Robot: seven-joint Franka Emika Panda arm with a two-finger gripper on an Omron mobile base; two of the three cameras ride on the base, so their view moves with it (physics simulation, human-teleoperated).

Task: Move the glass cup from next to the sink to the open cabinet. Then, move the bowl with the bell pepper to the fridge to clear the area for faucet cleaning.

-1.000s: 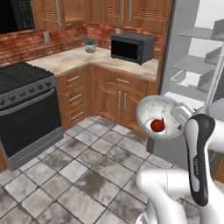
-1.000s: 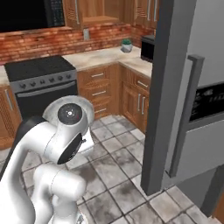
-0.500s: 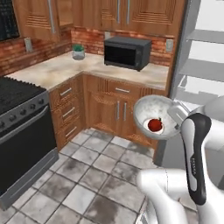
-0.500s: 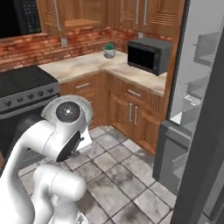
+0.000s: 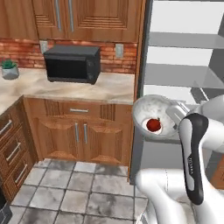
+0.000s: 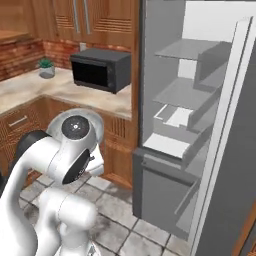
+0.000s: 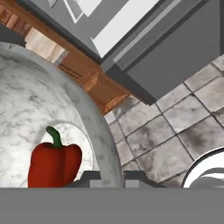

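Observation:
A white marbled bowl (image 5: 143, 110) hangs in the air in front of the open fridge (image 5: 188, 65), tilted so that its inside faces the left base camera. A red bell pepper (image 5: 153, 125) lies inside it. My gripper (image 5: 176, 114) is shut on the bowl's right rim. In the hand view the bowl's wall (image 7: 43, 96) curves across the left, the bell pepper (image 7: 54, 164) rests at its bottom, and my gripper (image 7: 112, 177) pinches the rim with a fingertip on either side. The fridge's shelves (image 6: 182, 92) stand bare, just right of the bowl.
The fridge door (image 6: 225, 150) stands swung open at the right. A black microwave (image 5: 72, 63) sits on the beige counter (image 5: 65, 85) left of the fridge, with a small potted plant (image 5: 8, 69) further left. Wooden cabinets run below, and grey tiled floor (image 5: 78, 192) lies ahead.
The base has turned right: the stove has slid out of the right base view and almost out of the left, and the microwave and open fridge have come to the front. The bowl has stayed in my gripper.

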